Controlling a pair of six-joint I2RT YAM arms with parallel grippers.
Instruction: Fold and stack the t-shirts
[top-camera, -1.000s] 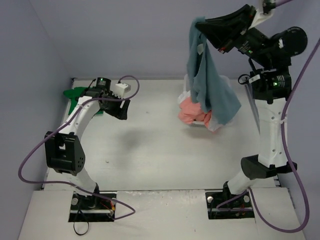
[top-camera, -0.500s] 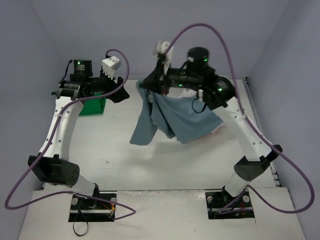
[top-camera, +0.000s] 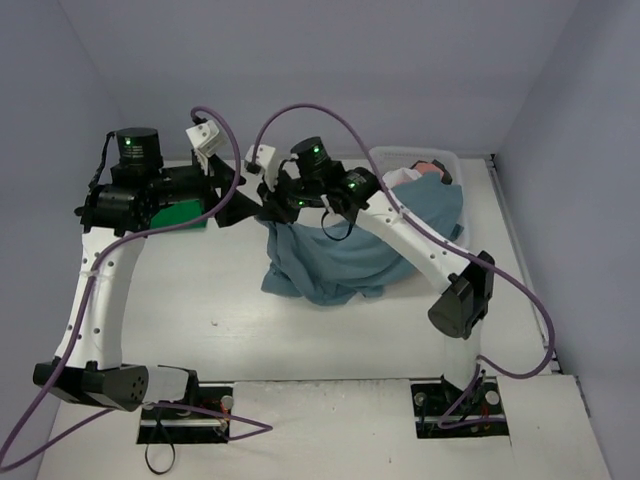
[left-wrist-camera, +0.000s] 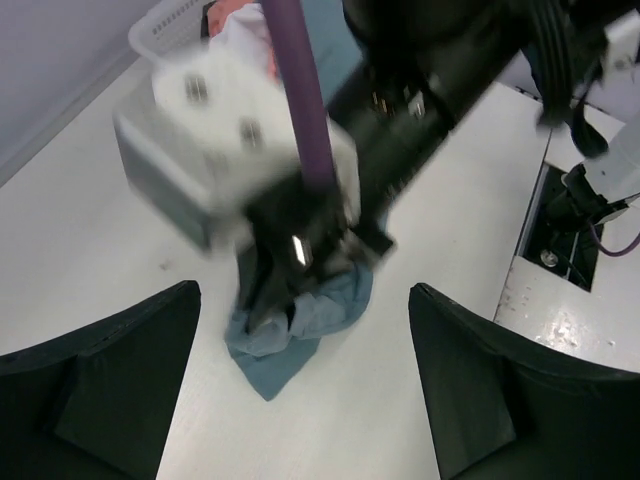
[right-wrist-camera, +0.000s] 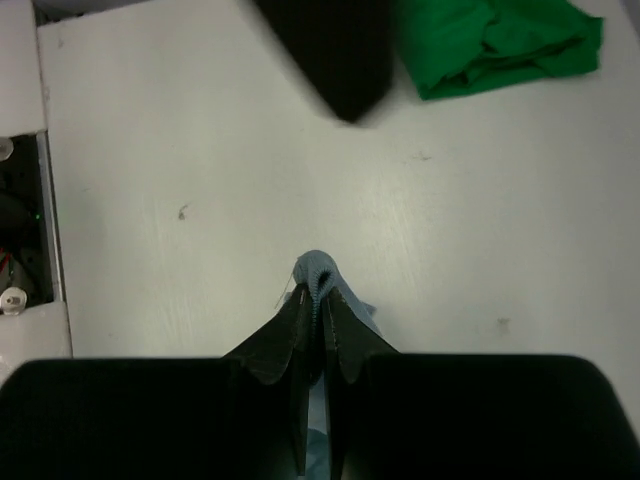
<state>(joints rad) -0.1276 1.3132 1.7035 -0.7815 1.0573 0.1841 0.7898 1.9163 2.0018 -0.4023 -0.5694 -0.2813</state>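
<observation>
the right end effector (right-wrist-camera: 312, 292) pinches the blue t-shirt (top-camera: 340, 265) over the tabletop (top-camera: 200, 290) — the left end effector (left-wrist-camera: 302, 292), spread wide, hangs near the green t-shirt (right-wrist-camera: 500, 45).

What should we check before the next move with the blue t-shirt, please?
1. right gripper shut on blue t-shirt: ok.
2. left gripper open and holding nothing: ok.
3. Blue t-shirt clear of basket: not ok, one end drapes over it.
4. Blue t-shirt lying flat: not ok, bunched.
5. green t-shirt apart from the blue one: ok.
6. Which edge is pinched: cannot tell.
</observation>
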